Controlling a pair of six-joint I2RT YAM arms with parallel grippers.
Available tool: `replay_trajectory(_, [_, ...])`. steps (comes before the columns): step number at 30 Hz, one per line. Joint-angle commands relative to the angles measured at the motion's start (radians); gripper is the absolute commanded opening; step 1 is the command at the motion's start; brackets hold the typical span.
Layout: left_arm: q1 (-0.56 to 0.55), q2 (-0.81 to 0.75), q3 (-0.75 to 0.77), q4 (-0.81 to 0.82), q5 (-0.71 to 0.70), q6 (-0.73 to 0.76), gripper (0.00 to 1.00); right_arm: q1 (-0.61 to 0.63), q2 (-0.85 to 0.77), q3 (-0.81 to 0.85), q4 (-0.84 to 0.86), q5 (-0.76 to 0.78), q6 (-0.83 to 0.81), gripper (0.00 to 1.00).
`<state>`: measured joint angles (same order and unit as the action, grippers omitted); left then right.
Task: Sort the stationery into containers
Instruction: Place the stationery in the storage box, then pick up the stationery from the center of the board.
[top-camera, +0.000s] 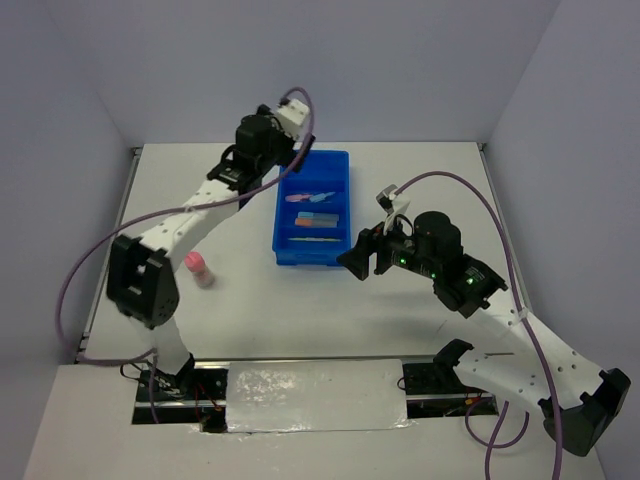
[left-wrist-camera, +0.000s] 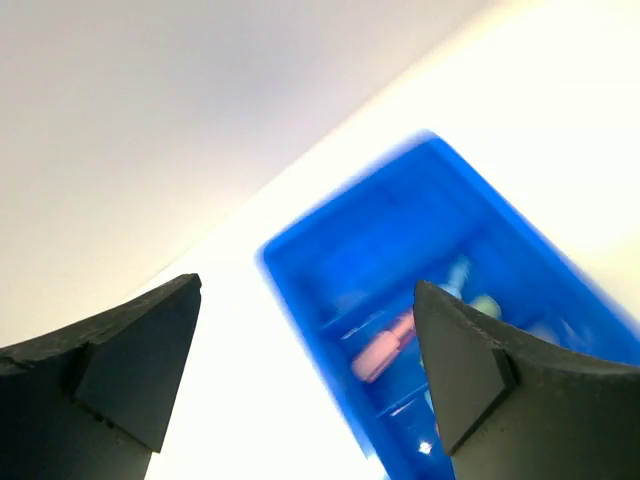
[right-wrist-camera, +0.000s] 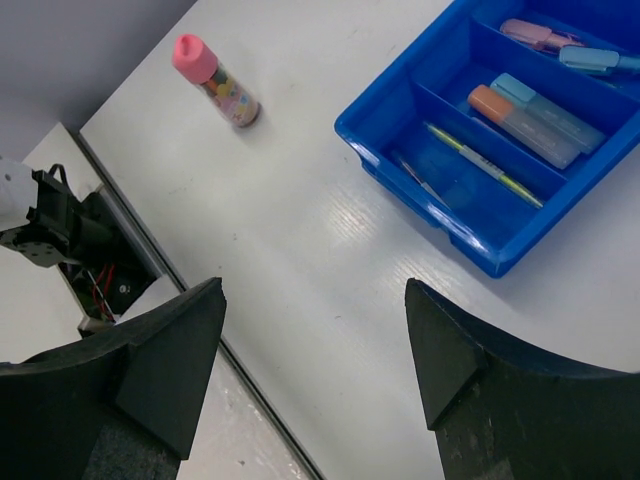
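Pink-cap bottle (right-wrist-camera: 215, 80) outside blue tray (right-wrist-camera: 415, 205), other items (right-wrist-camera: 525, 122) in compartmts.

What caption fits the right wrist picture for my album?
The open right gripper hovers over the white table, its blue tray holding markers and pens, one pink-capped piece sitting outside.

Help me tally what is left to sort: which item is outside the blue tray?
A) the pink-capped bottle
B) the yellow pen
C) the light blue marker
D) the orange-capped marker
A: the pink-capped bottle sits on the table, well apart from the blue tray, while the orange-capped marker and the yellow pen lie inside its compartments.
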<state>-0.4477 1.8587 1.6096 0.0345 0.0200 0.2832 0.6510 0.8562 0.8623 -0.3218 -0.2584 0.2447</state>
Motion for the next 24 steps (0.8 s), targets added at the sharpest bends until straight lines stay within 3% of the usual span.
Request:
replay_trajectory(1, [0.006, -0.234, -0.092, 0.089, -0.426, -0.338, 0.99, -0.002, -0.031, 0.009, 0.061, -0.022, -0.002, 0.8])
replay_trajectory(3, [0.004, -0.383, -0.236, -0.057, -0.692, -0.542, 0.99, -0.002, -0.028, 0.004, 0.078, -0.045, -0.001, 0.8])
replay_trajectory(5, [0.0, -0.545, -0.404, -0.154, -0.866, -0.748, 0.99, -0.002, -0.019, 0.009, 0.076, -0.073, -0.004, 0.8])
replay_trajectory(10, [-0.026, -0.82, -0.648, -0.421, -0.974, -1.068, 0.99, -0.001, 0.004, 0.02, 0.092, -0.117, 0.008, 0.8])
replay_trajectory(14, [-0.032, -0.88, -0.772, -0.55, -1.009, -1.162, 0.99, -0.001, 0.039, 0.012, 0.141, -0.177, 0.04, 0.8])
replay_trajectory(24, [-0.034, -0.856, -0.915, -0.571, -1.023, -1.222, 0.99, -0.001, 0.072, -0.031, 0.224, -0.183, 0.12, 0.8])
